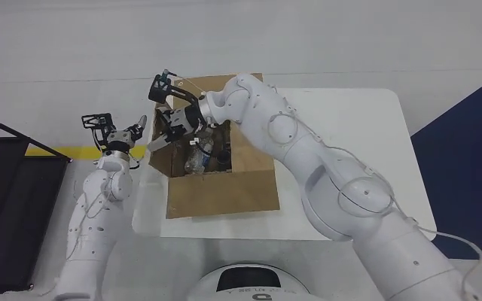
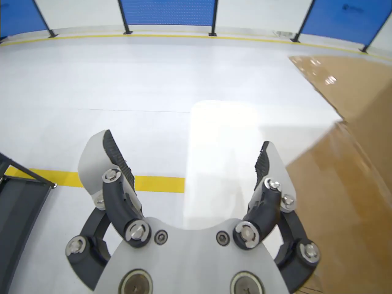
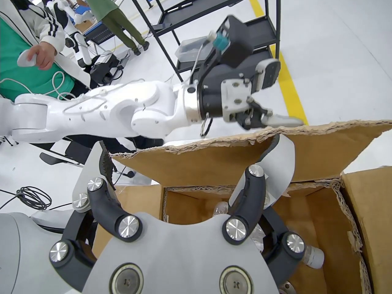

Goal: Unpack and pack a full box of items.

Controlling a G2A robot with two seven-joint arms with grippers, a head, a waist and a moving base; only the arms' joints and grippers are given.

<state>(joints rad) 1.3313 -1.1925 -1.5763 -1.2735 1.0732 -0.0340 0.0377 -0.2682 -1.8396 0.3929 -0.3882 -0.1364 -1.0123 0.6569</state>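
Counter (image 1: 354, 143) surface, white, is carrying an open cardboard box (image 1: 222, 194) at its 9 o'clock edge in the top view. A flap (image 3: 321, 145) with a torn edge is standing up along the box's 9 o'clock side. The right gripper (image 3: 193, 160) is hovering over that side of the box with its fingers (image 3: 102, 160) spread wide. In the right wrist view the flap's torn edge is running across the gap between them, and nothing is clamped. The left gripper (image 2: 186, 142) is hanging beyond the counter, at 9 o'clock from the box, its fingers likewise wide apart and holding nothing. One fingertip (image 3: 288, 120) is sitting right at the flap's edge; whether it is touching I cannot tell. Clear plastic bottles (image 1: 199, 156) are lying inside the box.
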